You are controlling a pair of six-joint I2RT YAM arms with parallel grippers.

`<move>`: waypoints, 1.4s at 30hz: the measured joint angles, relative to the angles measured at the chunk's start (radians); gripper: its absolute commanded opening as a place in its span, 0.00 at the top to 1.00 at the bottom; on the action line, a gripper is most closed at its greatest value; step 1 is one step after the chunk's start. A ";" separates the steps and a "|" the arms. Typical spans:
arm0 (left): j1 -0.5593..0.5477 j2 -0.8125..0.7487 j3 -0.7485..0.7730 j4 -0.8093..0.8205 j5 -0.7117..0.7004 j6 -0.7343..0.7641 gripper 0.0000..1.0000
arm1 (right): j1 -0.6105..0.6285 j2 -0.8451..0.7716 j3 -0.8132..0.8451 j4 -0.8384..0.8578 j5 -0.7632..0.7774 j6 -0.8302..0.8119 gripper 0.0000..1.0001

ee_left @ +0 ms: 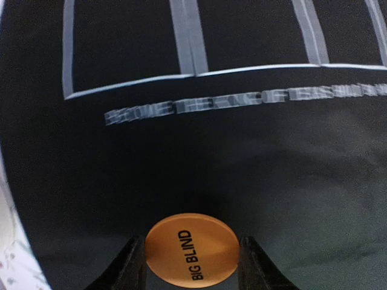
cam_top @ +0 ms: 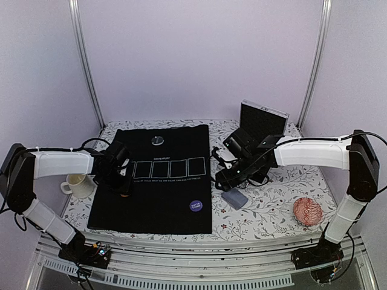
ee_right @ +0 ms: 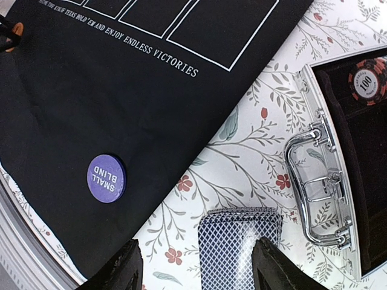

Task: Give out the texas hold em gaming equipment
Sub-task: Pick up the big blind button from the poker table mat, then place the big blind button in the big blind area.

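Reaching inward with the left arm [cam_top: 60,163] bent low and the left gripper [cam_top: 124,187] pinched on both edges of an orange button [ee_left: 192,254], and stretching inward from a raised elbow with the right arm [cam_top: 308,151], right gripper [cam_top: 222,180] tipped down, jaws standing apart.

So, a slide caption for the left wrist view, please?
Orange Big Blind button between the left gripper's fingers, over the black mat.
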 measured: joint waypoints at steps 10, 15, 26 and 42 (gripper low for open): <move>0.084 -0.065 -0.079 -0.098 -0.100 -0.163 0.67 | 0.000 0.000 0.000 0.020 -0.004 -0.092 0.35; 0.087 -0.062 -0.078 -0.154 -0.130 -0.230 0.64 | 0.000 0.000 0.000 0.022 -0.003 -0.127 0.35; 0.098 0.023 -0.050 -0.214 -0.187 -0.330 0.39 | 0.000 0.000 0.001 0.028 -0.015 -0.156 0.35; 0.130 -0.048 0.103 -0.214 -0.191 -0.266 0.10 | -0.116 0.231 0.290 0.138 -0.105 0.002 0.47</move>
